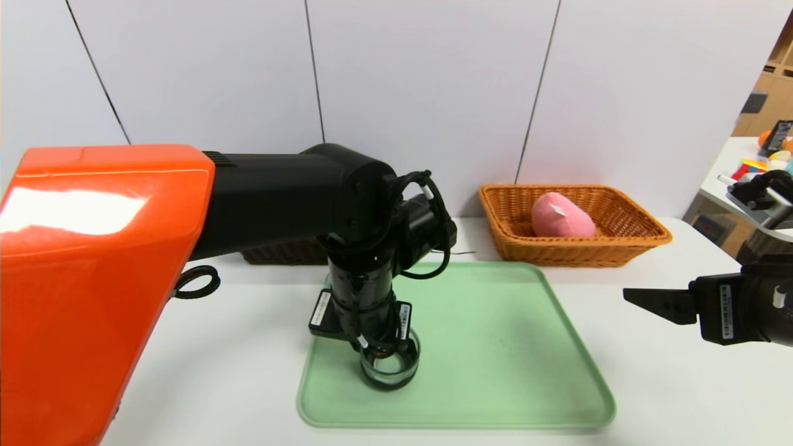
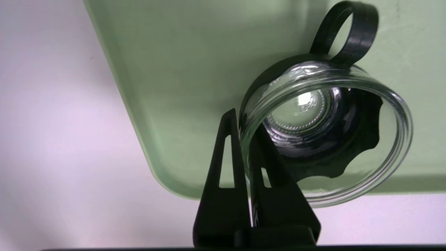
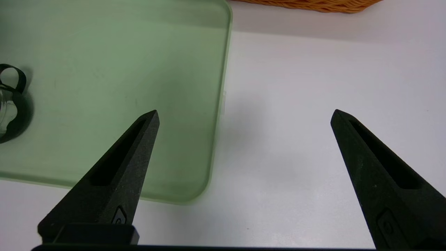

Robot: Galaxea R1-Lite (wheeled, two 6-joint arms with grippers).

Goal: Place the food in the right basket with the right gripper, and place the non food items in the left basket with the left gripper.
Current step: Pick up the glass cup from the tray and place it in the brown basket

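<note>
A small clear glass cup (image 1: 391,367) with a black handle (image 2: 352,33) stands at the near left of the green tray (image 1: 495,347). My left gripper (image 1: 379,347), on the orange-shelled arm, points down over it. In the left wrist view the left gripper (image 2: 244,122) is shut on the cup's (image 2: 400,132) rim, one finger inside the glass and one outside. The pink plush peach (image 1: 560,217) lies in the orange-tan right basket (image 1: 644,238). The dark left basket (image 1: 279,253) is mostly hidden behind my left arm. My right gripper (image 1: 644,300) hovers open over the table right of the tray, holding nothing.
In the right wrist view, the right gripper (image 3: 244,113) hangs above white table beside the tray's (image 3: 104,69) near right corner, with the cup (image 3: 7,111) far off and the basket's edge (image 3: 313,4) beyond. A side table with colourful items (image 1: 768,155) stands at far right.
</note>
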